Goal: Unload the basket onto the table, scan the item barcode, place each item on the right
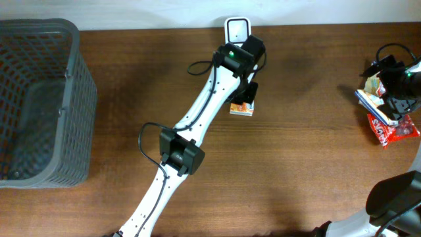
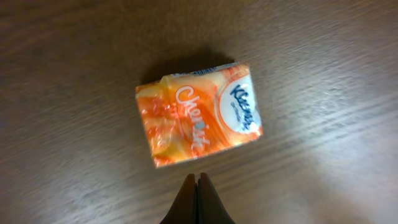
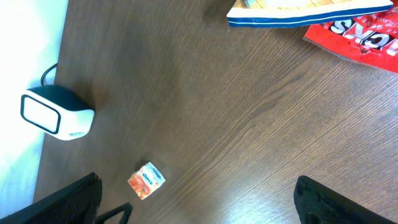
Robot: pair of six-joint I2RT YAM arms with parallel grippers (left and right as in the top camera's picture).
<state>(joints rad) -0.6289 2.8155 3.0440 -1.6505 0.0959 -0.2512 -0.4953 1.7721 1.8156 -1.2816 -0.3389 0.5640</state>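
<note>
Overhead and wrist views, read from the near edge of the counter (image 1: 309, 171) outward. The left arm (image 1: 204, 112) is reaching from the near edge toward 1 o'clock. The left fingers (image 2: 188, 202) are pressing together tip to tip, gripping nothing, and are pointing down at the wood. The tissue pack (image 2: 199, 115), orange with a white and blue brand oval, is lying flat on the counter at 12 o'clock from those tips, close to them but not touching. Farther out, at 12 o'clock from the pack, the scanner (image 1: 237, 29) is sitting at the far edge, well apart from the pack. A grey mesh basket (image 1: 80, 112) is standing at 9 o'clock from the pack, by the counter's left end. At 3 o'clock, near the right end, the right fingers (image 3: 336, 199) are standing wide apart with nothing between them. Beside them a red snack packet (image 3: 360, 34) and a blue-and-white striped packet (image 3: 298, 15) are lying on the counter, touching each other.
</note>
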